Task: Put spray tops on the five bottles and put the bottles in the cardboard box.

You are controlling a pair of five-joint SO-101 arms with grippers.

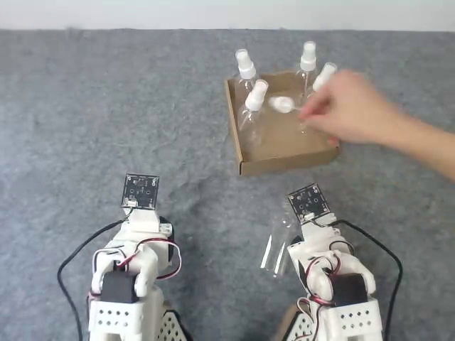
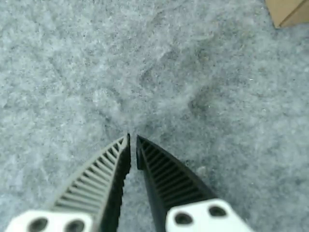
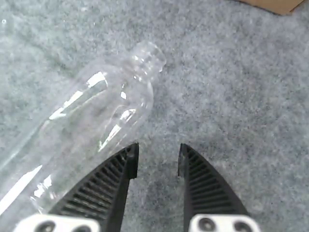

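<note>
Your left claw [image 2: 133, 140] sits closed and empty over the bare table [image 1: 106, 106]. The uncapped bottle [image 3: 96, 121] lies just beside your right claw [image 3: 157, 150], which is parted and grips nothing. Farther off, four capped bottles [image 1: 256, 96] stand in the cardboard box [image 1: 284, 162], with a person's hand [image 1: 355, 106] over it.

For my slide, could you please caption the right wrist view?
Open right gripper beside an uncapped clear bottle lying on grey carpet.

I see a grey, felt-like worktop [image 1: 106, 106] carrying the cardboard box [image 1: 284, 162] toward its far side and one capless clear bottle [image 1: 279, 245] lying flat nearer the front.
</note>
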